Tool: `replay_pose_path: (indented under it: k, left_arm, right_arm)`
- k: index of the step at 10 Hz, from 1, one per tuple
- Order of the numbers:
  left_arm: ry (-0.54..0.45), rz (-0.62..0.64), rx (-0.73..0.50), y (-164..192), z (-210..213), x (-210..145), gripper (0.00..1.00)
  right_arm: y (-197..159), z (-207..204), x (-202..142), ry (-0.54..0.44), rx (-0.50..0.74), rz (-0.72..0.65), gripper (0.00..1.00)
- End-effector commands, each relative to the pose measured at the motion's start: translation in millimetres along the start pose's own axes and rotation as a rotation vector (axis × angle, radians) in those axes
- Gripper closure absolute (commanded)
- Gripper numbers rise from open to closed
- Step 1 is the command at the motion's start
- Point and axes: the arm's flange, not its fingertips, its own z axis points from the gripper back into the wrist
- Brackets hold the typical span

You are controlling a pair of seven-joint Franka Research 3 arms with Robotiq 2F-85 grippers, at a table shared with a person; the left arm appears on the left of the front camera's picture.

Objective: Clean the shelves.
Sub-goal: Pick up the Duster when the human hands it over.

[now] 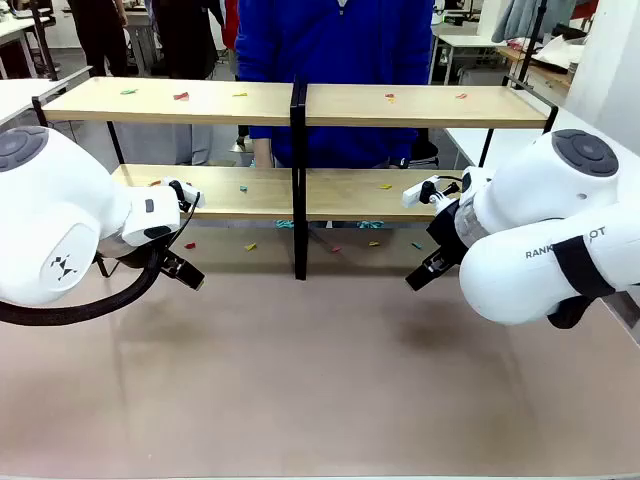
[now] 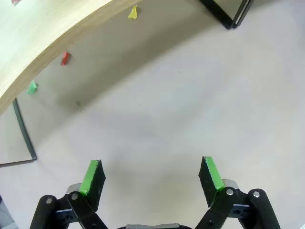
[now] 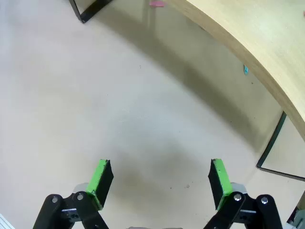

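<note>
Shelves (image 1: 420, 105): spanning upper frame, dotted with coloured scraps (image 1: 181, 96). "RANK" is read on right arm (image 1: 520, 225). Left gripper (image 2: 152, 174) and right gripper (image 3: 159, 176): fingers spread, nothing held.

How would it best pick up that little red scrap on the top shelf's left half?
Likely from straight above, as nothing covers the top shelf. The red scrap is tiny and sits low on the board, so pinch it whole, one finger on either side.

The white left arm (image 1: 60, 225) carries a black cable (image 1: 90, 310), the white right arm (image 1: 530, 240) a black band (image 1: 572, 268), and the left hand (image 2: 152, 179) and right hand (image 3: 159, 181) have green pads (image 2: 93, 177).
</note>
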Motion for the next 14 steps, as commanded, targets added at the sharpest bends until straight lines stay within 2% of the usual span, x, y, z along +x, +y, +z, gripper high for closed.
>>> replay_pose_path:
  k: [1, 12, 13, 14]
  left_arm:
    - [0.000, 0.000, 0.000, 0, 0, 0, 0.00]
    - [0.000, 0.001, 0.000, 0, 0, 0, 0.00]
    - [0.028, -0.051, -0.061, 8, 32, -17, 0.00]
    - [-0.035, -0.068, -0.135, 23, 83, -45, 0.00]
  right_arm:
    - [0, 0, 0, 0.000, 0.000, 0.000, 0.00]
    - [0, 0, 0, 0.000, 0.000, 0.001, 0.00]
    - [0, 31, -8, 0.056, 0.060, 0.021, 0.00]
    - [-10, 82, -22, -0.008, 0.119, 0.007, 0.00]
